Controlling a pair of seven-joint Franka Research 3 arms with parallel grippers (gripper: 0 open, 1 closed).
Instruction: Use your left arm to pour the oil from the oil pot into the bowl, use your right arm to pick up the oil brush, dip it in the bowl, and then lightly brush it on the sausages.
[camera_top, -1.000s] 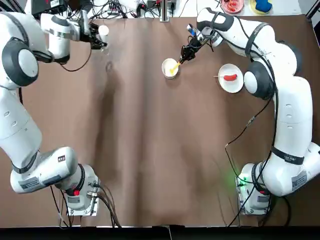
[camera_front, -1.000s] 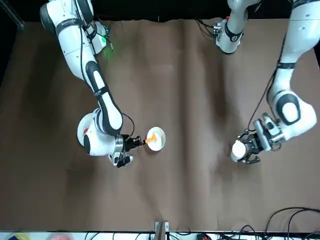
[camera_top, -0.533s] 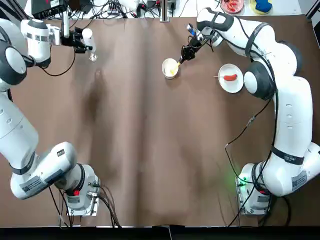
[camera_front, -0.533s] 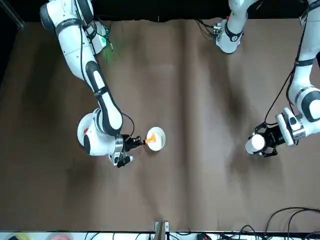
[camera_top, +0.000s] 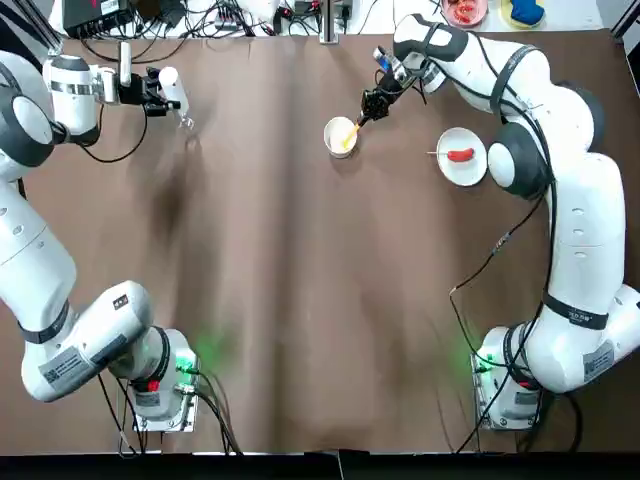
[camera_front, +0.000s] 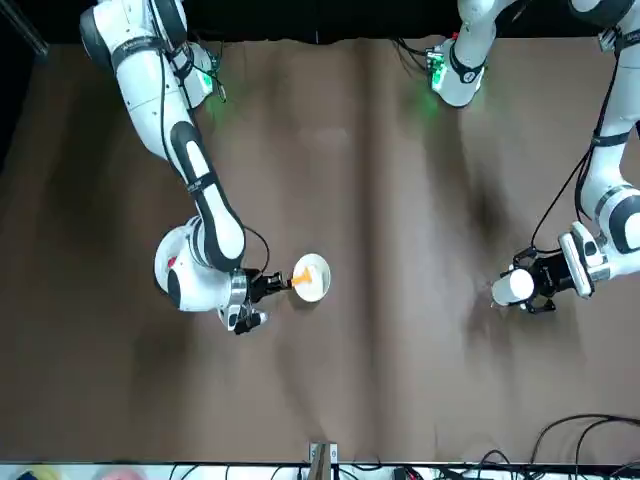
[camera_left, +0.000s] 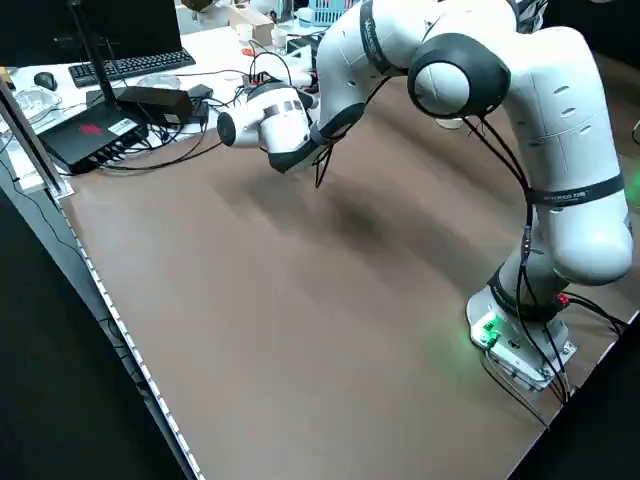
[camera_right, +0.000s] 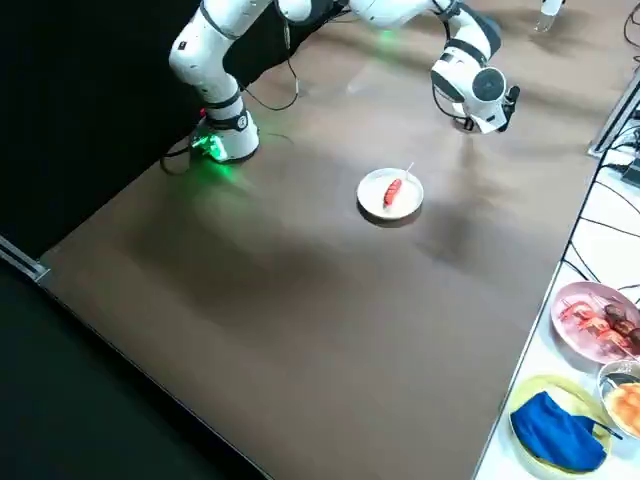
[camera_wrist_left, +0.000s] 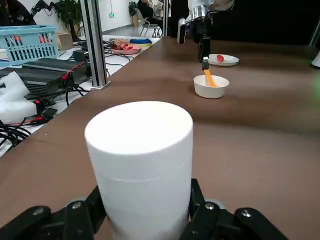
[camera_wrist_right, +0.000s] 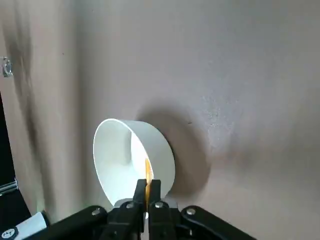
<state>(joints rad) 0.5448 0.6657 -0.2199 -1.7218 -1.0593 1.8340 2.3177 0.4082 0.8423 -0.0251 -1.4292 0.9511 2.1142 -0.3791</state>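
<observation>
My left gripper is at the far left of the table, shut on the oil pot, a slim white bottle that is tilted, its clear tip down; whether it touches the table I cannot tell. The oil pot fills the left wrist view. My right gripper is shut on the yellow-orange oil brush, whose tip is inside the small white bowl. In the right wrist view the oil brush dips over the rim of the bowl. The red sausage lies on a flat white plate right of the bowl.
Cables and black boxes line the far edge. A metal post stands by that edge near the pot. Plates of food and a blue cloth sit on the white surface beyond the far right corner.
My left arm carried the oil pot away from the bowl toward the table's far left. The right gripper and brush stayed at the bowl.
</observation>
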